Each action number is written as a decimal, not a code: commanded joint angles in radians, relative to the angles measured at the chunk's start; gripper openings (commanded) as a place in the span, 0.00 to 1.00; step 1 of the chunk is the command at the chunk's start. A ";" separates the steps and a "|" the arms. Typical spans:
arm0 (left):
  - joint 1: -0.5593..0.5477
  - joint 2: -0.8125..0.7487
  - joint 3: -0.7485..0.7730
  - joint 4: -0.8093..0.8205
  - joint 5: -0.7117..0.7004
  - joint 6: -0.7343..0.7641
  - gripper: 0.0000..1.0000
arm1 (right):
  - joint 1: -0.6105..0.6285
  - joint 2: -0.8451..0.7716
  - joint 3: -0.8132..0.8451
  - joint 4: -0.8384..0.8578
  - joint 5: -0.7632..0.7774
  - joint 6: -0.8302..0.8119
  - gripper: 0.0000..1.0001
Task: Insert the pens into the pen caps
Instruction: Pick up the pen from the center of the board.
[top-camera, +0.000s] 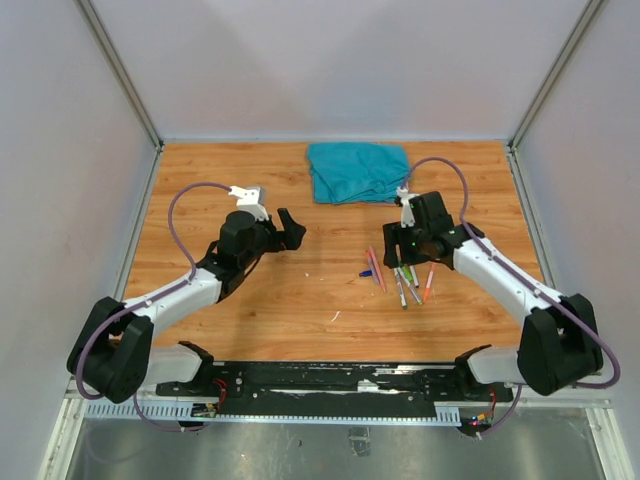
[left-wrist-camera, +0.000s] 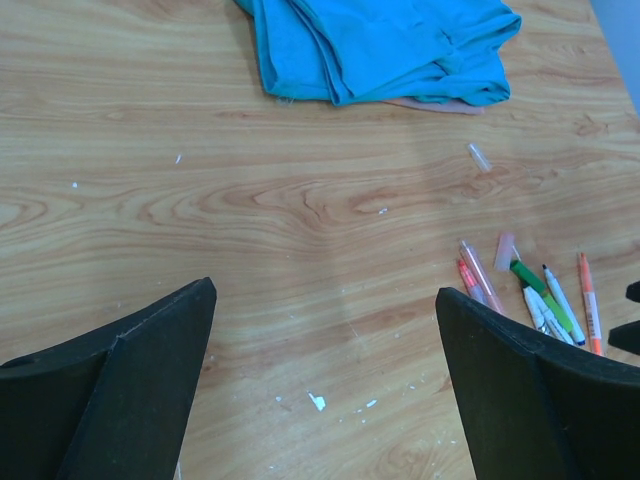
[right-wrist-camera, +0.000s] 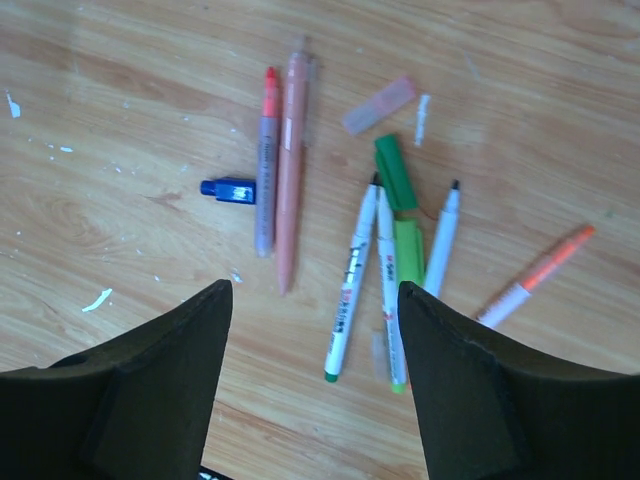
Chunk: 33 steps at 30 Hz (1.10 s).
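Observation:
The pens (top-camera: 402, 279) lie in a loose cluster on the wooden table, right of centre. In the right wrist view I see a grey-purple pen (right-wrist-camera: 265, 175), a salmon pen (right-wrist-camera: 290, 170), two white pens (right-wrist-camera: 352, 280), a pale blue pen (right-wrist-camera: 441, 240) and an orange pen (right-wrist-camera: 535, 274). Pen caps lie among them: blue (right-wrist-camera: 228, 189), clear pink (right-wrist-camera: 379, 104), dark green (right-wrist-camera: 396, 173), light green (right-wrist-camera: 408, 250). My right gripper (right-wrist-camera: 315, 290) hangs open just above the cluster, gripping nothing. My left gripper (left-wrist-camera: 325, 290) is open over bare wood, left of the pens (left-wrist-camera: 480, 275).
A crumpled teal cloth (top-camera: 355, 170) lies at the back of the table (top-camera: 240, 310), behind the pens. A small clear cap (left-wrist-camera: 479, 157) lies alone between the cloth and the cluster. White specks are scattered on the wood. Grey walls enclose three sides.

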<state>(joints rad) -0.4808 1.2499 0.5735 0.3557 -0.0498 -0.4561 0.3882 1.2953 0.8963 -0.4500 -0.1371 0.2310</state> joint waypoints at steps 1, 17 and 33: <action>-0.011 0.014 -0.010 0.072 0.008 0.028 0.96 | 0.062 0.086 0.072 -0.006 -0.018 -0.036 0.66; -0.018 0.032 -0.006 0.063 0.000 0.044 0.91 | 0.098 0.230 0.079 0.072 0.024 -0.010 0.59; -0.018 0.057 0.007 0.052 0.007 0.041 0.91 | 0.113 0.291 0.111 0.033 0.109 -0.001 0.55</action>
<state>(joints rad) -0.4881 1.2938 0.5690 0.3893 -0.0395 -0.4267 0.4847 1.5768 0.9771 -0.3939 -0.0696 0.2218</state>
